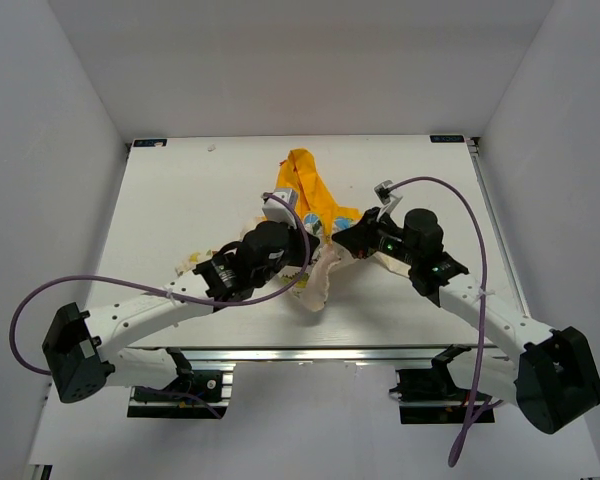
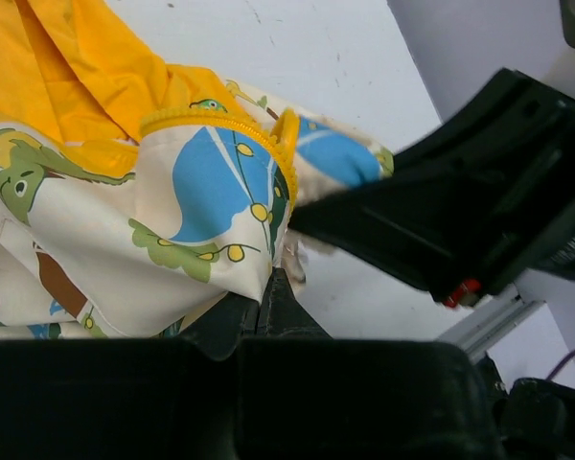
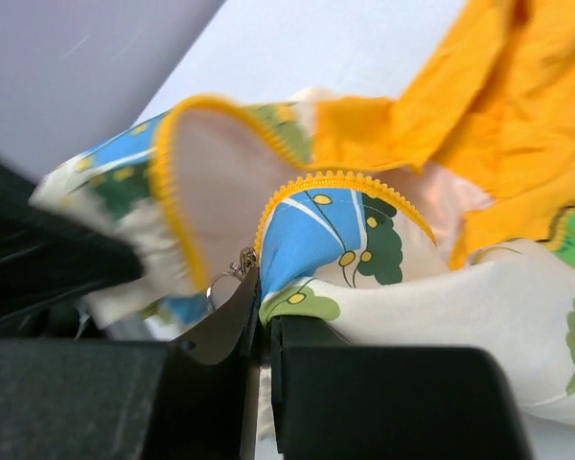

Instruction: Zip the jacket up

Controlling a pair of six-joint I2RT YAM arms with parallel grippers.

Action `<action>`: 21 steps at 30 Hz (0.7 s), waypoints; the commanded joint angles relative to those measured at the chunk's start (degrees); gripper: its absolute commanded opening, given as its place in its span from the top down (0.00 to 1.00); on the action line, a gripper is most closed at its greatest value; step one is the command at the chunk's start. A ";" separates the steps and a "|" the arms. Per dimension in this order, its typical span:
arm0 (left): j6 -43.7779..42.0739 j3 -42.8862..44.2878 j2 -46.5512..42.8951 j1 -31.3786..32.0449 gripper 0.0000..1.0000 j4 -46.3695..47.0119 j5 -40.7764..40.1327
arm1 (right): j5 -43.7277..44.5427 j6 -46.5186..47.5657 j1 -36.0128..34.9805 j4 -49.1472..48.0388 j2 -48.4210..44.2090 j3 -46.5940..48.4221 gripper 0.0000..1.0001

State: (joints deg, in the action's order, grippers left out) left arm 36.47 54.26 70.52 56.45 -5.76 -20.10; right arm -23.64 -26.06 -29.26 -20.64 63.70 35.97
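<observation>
The jacket (image 1: 308, 190) lies bunched mid-table, with its yellow-orange hood toward the back and its cream printed fabric toward the front. My left gripper (image 1: 302, 240) is shut on a fold of the cream fabric (image 2: 125, 240) just below the yellow zipper teeth (image 2: 225, 120). My right gripper (image 1: 340, 238) faces it from the right and is shut on the jacket's front edge (image 3: 517, 287), beside the zipper teeth (image 3: 335, 179). A small metal zip pull with a ring (image 3: 236, 264) sits right at the left finger (image 3: 220, 326). Both grippers are close together, holding the fabric slightly lifted.
The white table (image 1: 180, 200) is enclosed by white walls on three sides. An aluminium rail (image 1: 310, 352) runs along the near edge. Purple cables (image 1: 40, 290) loop from both arms. The right arm's black body (image 2: 460, 220) looms close in the left wrist view.
</observation>
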 commanded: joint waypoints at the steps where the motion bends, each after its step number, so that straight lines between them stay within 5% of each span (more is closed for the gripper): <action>1: 0.62 2.08 -3.19 0.33 1.00 -0.83 3.39 | 11.66 1.28 0.08 -0.28 -0.51 2.97 1.00; 7: 1.15 1.73 -2.76 0.33 1.00 -1.27 5.60 | 7.22 -0.04 0.08 -7.99 -1.38 1.22 1.00; 21: -3.94 -3.10 -12.95 0.33 1.00 2.15 -3.54 | -6.68 0.49 0.16 -8.98 -6.22 -2.74 1.00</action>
State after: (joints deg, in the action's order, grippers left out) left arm 35.38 51.94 60.86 56.47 -7.31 -20.53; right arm -25.47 -26.13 -29.26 -25.23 59.31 33.30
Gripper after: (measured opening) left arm 0.022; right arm 0.052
